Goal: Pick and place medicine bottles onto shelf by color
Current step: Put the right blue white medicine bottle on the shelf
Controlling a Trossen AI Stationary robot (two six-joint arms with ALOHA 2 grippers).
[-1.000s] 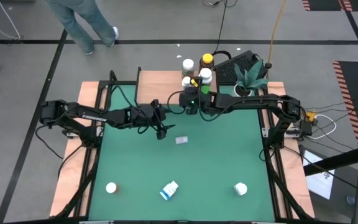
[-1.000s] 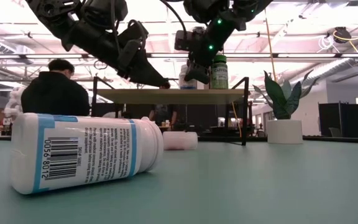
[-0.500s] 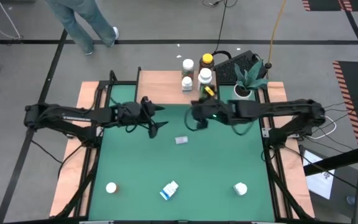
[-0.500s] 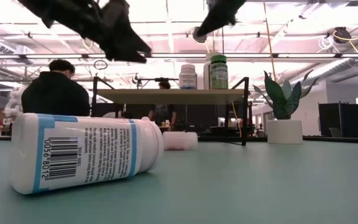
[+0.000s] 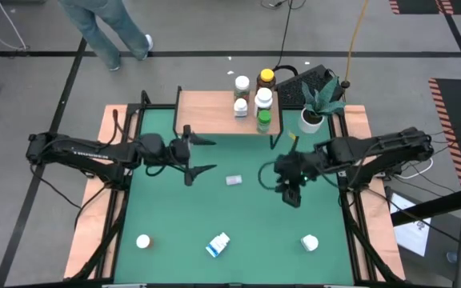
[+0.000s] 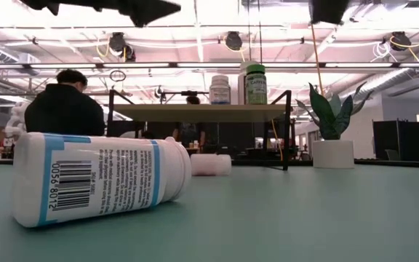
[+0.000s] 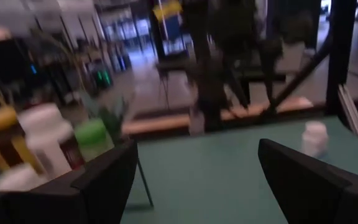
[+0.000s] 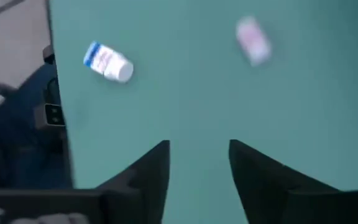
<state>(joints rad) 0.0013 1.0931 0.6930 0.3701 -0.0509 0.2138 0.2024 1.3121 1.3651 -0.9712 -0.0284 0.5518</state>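
On the far left of the green tabletop [image 5: 174,232] a white-capped bottle [image 5: 143,241] stands near the front edge, untouched. The left gripper [image 5: 198,155] has drawn back from the shelf [image 5: 202,112] and now hangs over the tabletop's left-centre, its fingers spread wide with nothing between them.

Next comes the small pink-labelled bottle [image 5: 233,181], lying on its side mid-table, and nearer the front the blue-labelled bottle [image 5: 218,244], also lying down.

At the back, the shelf holds a white bottle [image 5: 240,106] and, just beside it, the green bottle [image 5: 264,120] that a second ago was still under the right gripper. Two more bottles, one white-capped [image 5: 242,83] and one amber with a yellow cap [image 5: 267,78], sit at the back of the shelf.

The right gripper [image 5: 290,194] has swung away to the tabletop's right-centre, fingers parted partway and empty, pointing down at the green surface. That placement looks finished. A last white-capped bottle [image 5: 310,242] waits at the front right, beyond it the potted plant [image 5: 314,108] at the back corner.

Four bottles are left on the tabletop, so the next pick is likely the pink-labelled or the front-right one.
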